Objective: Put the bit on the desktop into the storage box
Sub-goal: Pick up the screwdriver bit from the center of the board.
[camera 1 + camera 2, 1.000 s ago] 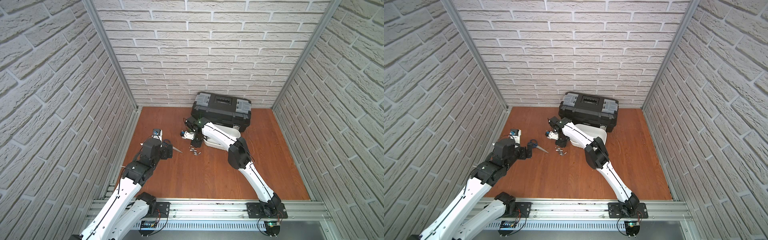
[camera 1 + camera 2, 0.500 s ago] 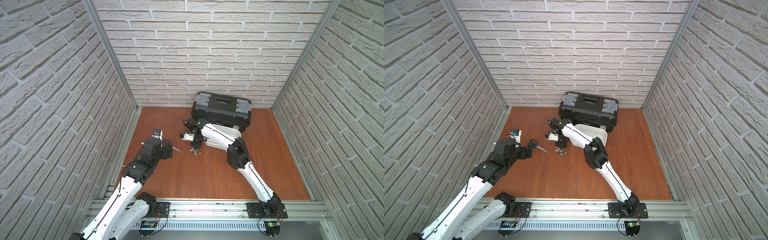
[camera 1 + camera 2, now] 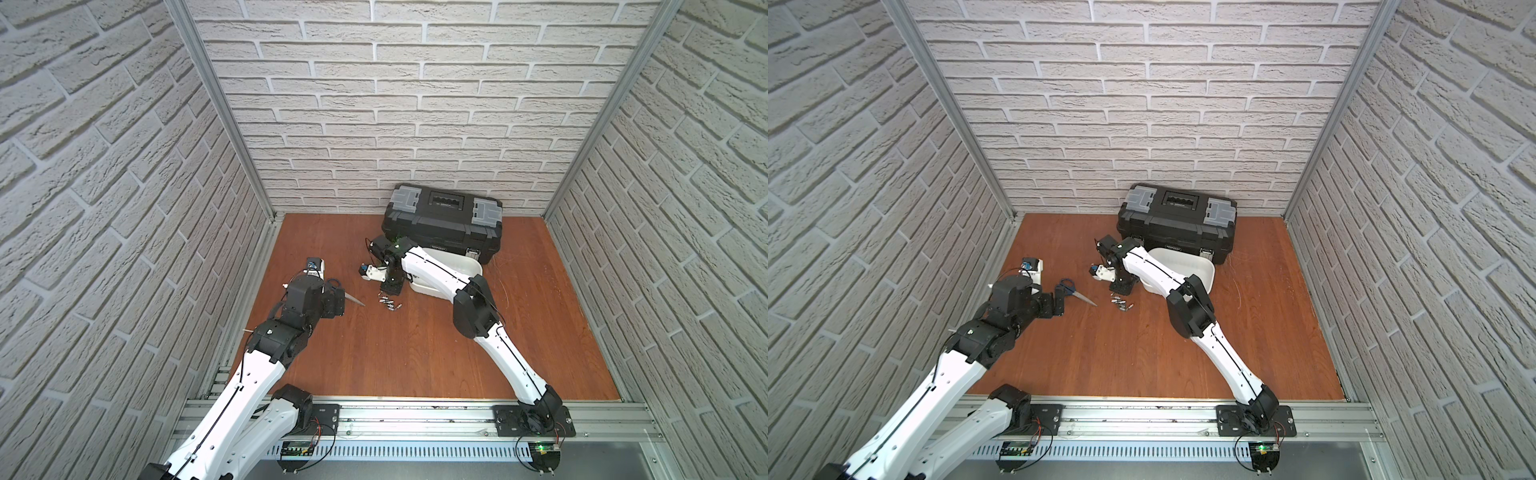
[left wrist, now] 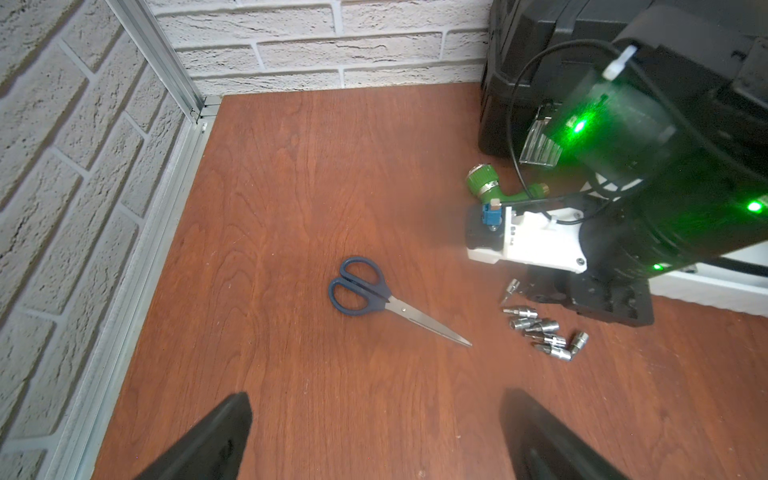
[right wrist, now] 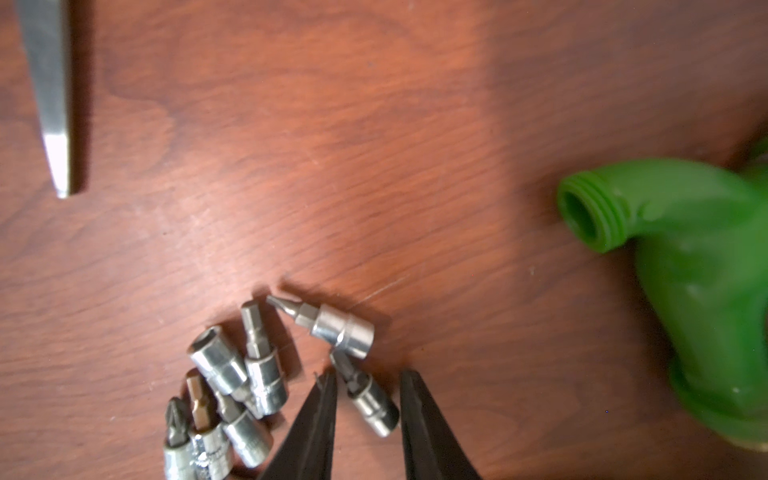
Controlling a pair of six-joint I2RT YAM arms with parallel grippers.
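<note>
Several silver bits (image 3: pixel 388 301) (image 3: pixel 1120 302) lie in a loose heap on the reddish-brown desktop (image 3: pixel 395 357). My right gripper (image 5: pixel 369 374) (image 3: pixel 390 286) points down at the heap's edge. Its black jaws stand narrowly apart on either side of one bit (image 5: pixel 371 401), with a gap still showing beside it. The bit rests on the wood. The white storage box (image 3: pixel 465 266) (image 3: pixel 1200 270) sits just behind the right arm, partly covered by it. My left gripper (image 4: pixel 376 397) (image 3: pixel 1059 301) hovers wide open and empty, left of the heap (image 4: pixel 540 332).
Blue-handled scissors (image 4: pixel 374 295) (image 3: pixel 1073 291) lie between the left gripper and the bits; their blade tip (image 5: pixel 52 104) shows near the heap. A green hose nozzle (image 5: pixel 685 249) (image 4: pixel 494 189) lies close by. The black toolbox (image 3: pixel 442 216) stands against the back wall.
The right gripper's jaws have drawn closer together around one bit at the heap's edge. The left arm has not moved.
</note>
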